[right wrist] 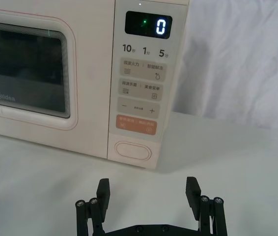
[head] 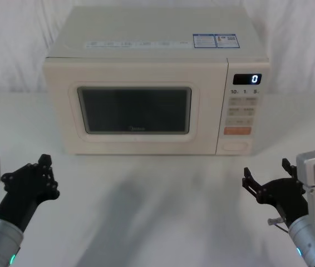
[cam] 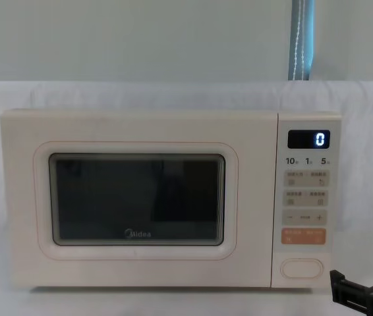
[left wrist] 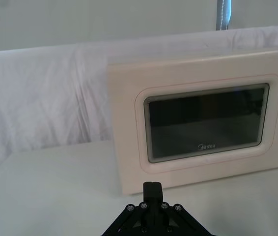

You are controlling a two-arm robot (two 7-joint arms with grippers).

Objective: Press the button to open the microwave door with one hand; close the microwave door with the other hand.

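The cream microwave stands at the back of the table with the microwave door (head: 135,139) (left wrist: 129,147) (right wrist: 87,73) (cam: 140,266) closed flush. The button (head: 236,147) (right wrist: 133,150) (cam: 302,268), a wide cream pill, sits at the bottom of the control panel under an orange key. My right gripper (head: 266,169) (right wrist: 148,189) (cam: 366,284) is open and empty. It hovers low in front of the panel, a short way back from the button. My left gripper (head: 45,162) (left wrist: 152,189) is shut and empty. It waits at the near left, well short of the door.
The display (head: 247,79) reads 0. White cloth (head: 157,211) covers the table, with open room in front of the microwave between the two arms. A draped white backdrop (left wrist: 41,98) rises behind.
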